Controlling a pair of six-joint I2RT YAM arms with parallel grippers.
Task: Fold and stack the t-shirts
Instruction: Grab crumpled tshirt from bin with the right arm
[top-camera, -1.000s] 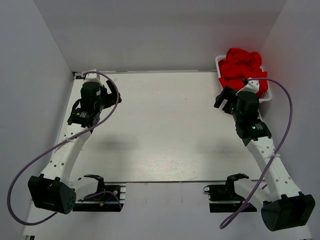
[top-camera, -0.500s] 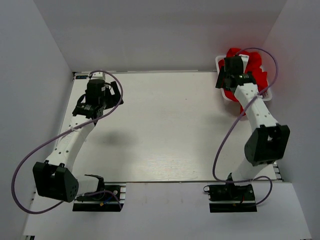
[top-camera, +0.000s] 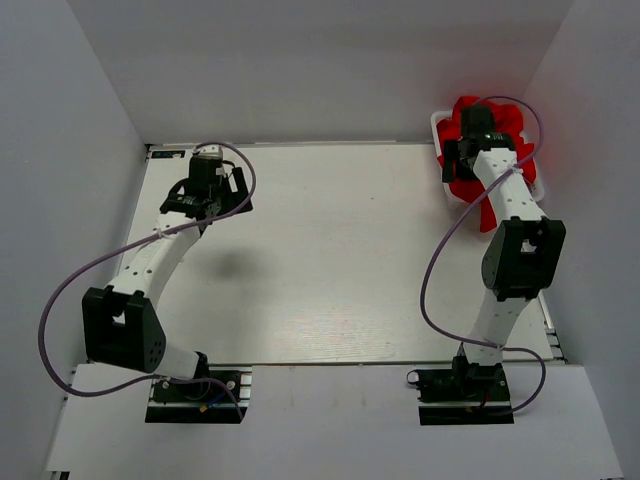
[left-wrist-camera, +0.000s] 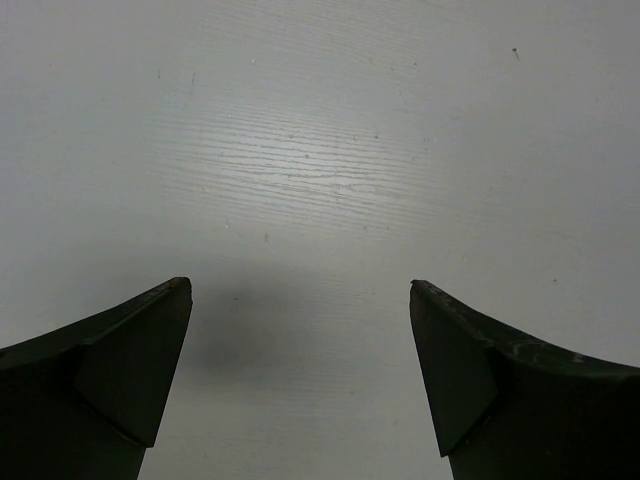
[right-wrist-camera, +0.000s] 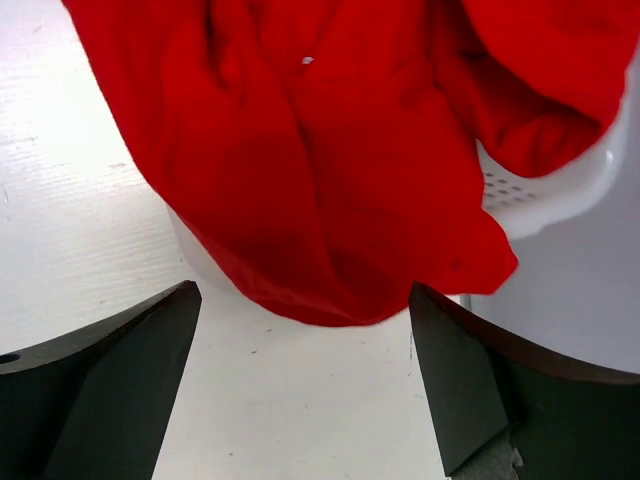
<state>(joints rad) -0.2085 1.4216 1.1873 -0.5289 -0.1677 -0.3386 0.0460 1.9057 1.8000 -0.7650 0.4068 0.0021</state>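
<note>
While the t-shirts (right-wrist-camera: 320, 150) lay heaped in the white basket (right-wrist-camera: 560, 190) at the far right corner of the desk (top-camera: 330, 250), one fold spilling over its rim, the right jaws hung apart just short of that fold, probably lined up to pinch it. Far left, the left jaws stood apart over the desk, holding nothing.

Basket (right-wrist-camera: 560, 190) sits at the far right corner of the table (top-camera: 340, 250). T-shirts (right-wrist-camera: 320, 150) are piled in it, and one fold hangs over its rim toward the tabletop. Right gripper (right-wrist-camera: 305, 290) is just before that fold. Left gripper (left-wrist-camera: 300, 290) is above the table's far left, well apart from the basket.
</note>
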